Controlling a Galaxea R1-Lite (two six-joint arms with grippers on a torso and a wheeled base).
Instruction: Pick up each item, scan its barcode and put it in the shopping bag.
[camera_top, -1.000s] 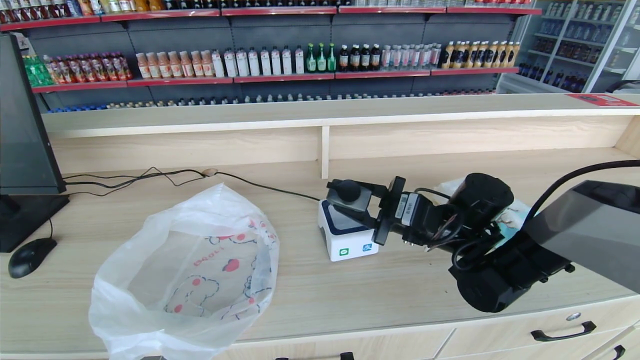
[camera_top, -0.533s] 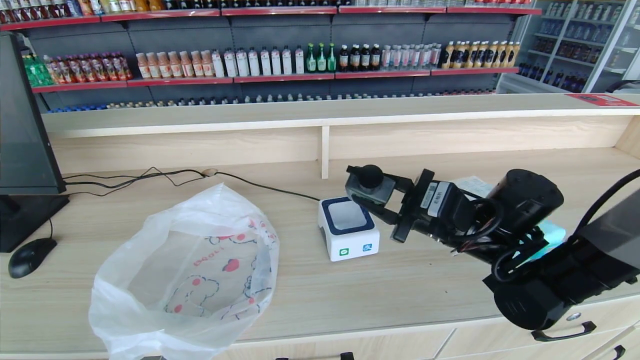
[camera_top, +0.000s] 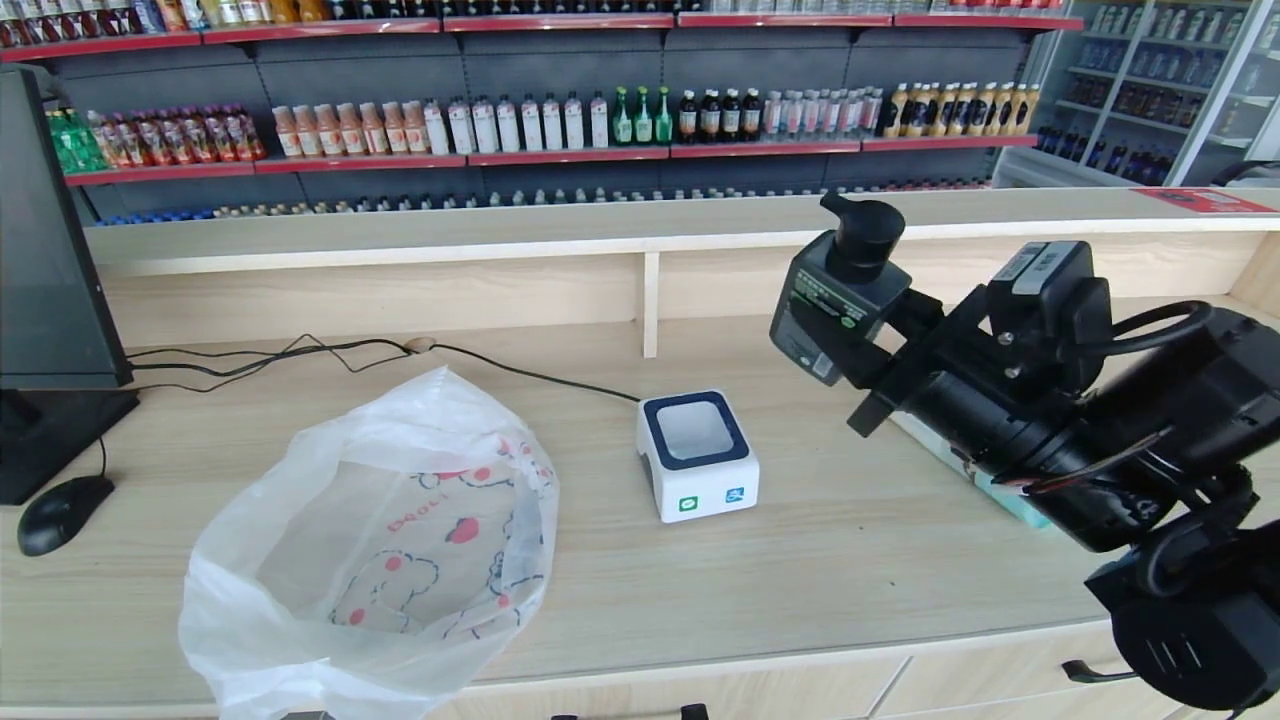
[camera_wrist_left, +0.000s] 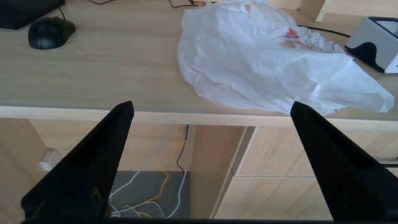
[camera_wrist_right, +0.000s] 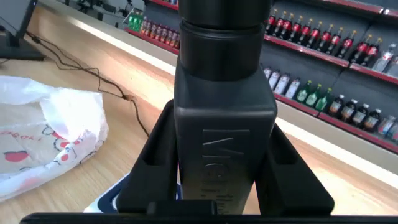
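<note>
The right gripper (camera_top: 885, 325) has its fingers clamped on a dark grey bottle (camera_top: 832, 300) with a black cap, up in the air, right of the scanner (camera_top: 696, 468). The left gripper (camera_wrist_left: 210, 107) hangs at the counter (camera_wrist_left: 112, 68) edge before the shopping bag (camera_wrist_left: 261, 56), fingers wide apart.

We see a pale wooden counter (camera_top: 850, 540) with a black mouse (camera_top: 60, 512) near its left end, just beside the foot of a dark monitor (camera_top: 45, 260). Thin black cables (camera_top: 300, 352) trail along its back. Behind it, red-edged shelves (camera_top: 560, 157) carry rows of bottles (camera_top: 500, 122), and a glass-door cooler (camera_top: 1150, 90) stands at the far right.
</note>
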